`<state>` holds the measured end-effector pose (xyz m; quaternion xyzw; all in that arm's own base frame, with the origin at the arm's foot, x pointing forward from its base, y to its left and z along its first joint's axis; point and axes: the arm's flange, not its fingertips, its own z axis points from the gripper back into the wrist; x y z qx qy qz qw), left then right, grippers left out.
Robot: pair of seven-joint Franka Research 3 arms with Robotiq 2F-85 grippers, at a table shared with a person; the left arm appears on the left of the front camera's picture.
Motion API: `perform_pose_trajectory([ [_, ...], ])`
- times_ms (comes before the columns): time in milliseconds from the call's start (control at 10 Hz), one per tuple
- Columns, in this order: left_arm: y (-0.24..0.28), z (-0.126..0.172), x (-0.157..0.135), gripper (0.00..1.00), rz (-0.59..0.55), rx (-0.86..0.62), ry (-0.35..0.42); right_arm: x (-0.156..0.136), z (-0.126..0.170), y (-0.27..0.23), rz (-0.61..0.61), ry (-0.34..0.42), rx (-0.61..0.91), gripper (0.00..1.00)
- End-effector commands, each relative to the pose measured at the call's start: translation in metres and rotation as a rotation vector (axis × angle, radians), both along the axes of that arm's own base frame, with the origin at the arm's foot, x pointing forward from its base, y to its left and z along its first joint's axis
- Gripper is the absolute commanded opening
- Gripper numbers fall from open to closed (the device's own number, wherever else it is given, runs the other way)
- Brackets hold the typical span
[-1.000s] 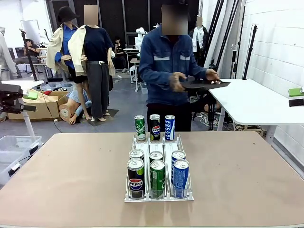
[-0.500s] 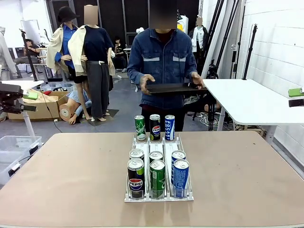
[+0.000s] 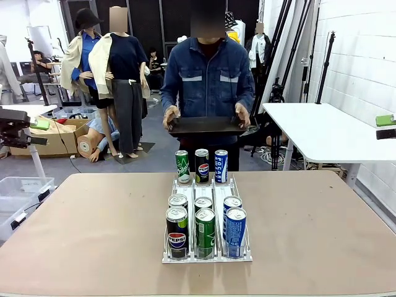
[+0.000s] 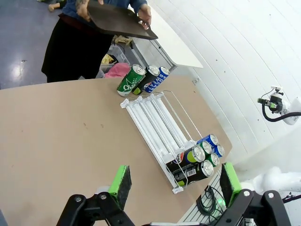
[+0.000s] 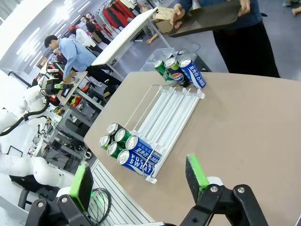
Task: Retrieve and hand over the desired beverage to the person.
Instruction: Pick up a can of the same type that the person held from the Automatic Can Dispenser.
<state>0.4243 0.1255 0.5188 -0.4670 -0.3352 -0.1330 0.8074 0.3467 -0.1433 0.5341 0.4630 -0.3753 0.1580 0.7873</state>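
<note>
Cans [image 3: 205, 229] stay put, person [image 3: 208, 74] now faces table [image 3: 93, 216] holding tray [image 3: 206, 126], left gripper [image 4: 175, 168] and right gripper [image 5: 137, 162] gape empty.

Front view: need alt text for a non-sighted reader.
A person in a blue denim jacket stands at the far side of a brown table, holding a dark tray. A white rack on the table holds six upright cans at its near end, with three more cans at its far end.

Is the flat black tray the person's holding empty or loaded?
Empty. The flat black tray shows a bare dark surface in the left wrist view, and nothing rises above its rim in the front view.
</note>
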Motion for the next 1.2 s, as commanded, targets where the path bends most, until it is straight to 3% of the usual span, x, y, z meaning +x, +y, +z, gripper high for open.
perform_pose_trajectory([
  [0, 0.0012, -0.0004, -0.0010, 1.00, -0.002, -0.005, -0.003, 0.0025, 0.0003, 0.0005, 0.005, -0.010, 0.016, 1.00],
  [1100, 0.0012, -0.0004, -0.0010, 1.00, -0.002, -0.005, -0.003, 0.0025, 0.0003, 0.0005, 0.005, -0.010, 0.016, 1.00],
])
